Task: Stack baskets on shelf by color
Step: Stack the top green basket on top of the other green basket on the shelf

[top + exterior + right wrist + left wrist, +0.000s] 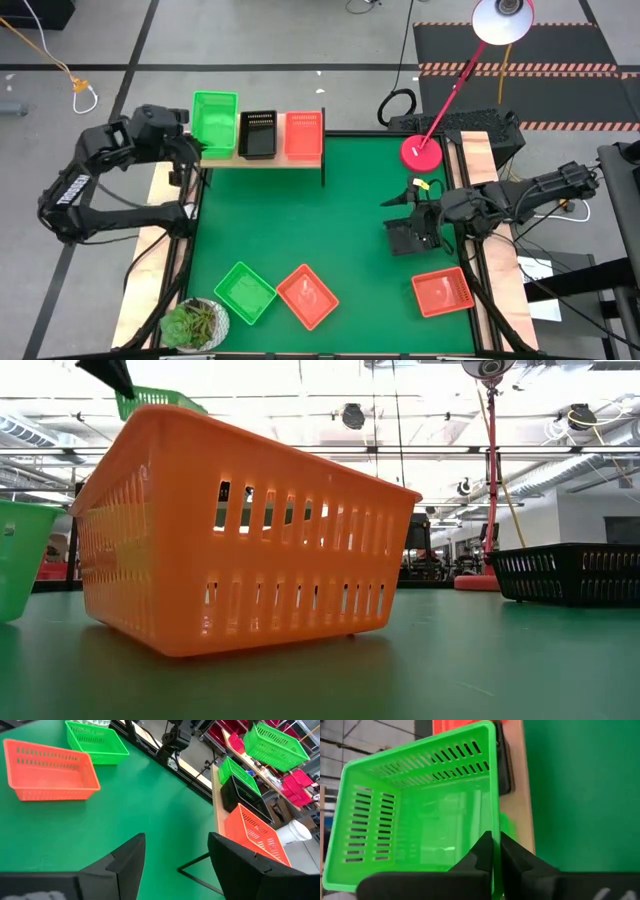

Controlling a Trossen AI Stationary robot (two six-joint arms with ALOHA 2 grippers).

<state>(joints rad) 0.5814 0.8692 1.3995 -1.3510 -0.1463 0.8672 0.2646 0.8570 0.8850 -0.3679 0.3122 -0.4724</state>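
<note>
Green plastic fills your left wrist view: the green basket (415, 810) sits directly ahead of the left end effector (495, 851), whose fingers are pinched shut on the basket's near wall. You can see from above that this basket (215, 121) is at the shelf's (300, 160) left end, raised and tilted, its long axis running across the shelf's length. Beside it on the shelf sit a black basket (257, 134) and a red-orange basket (304, 135). Your right end effector (175, 851) hangs half open and empty over the bench (350, 230), well apart from the shelf, above another black basket (408, 238).
</note>
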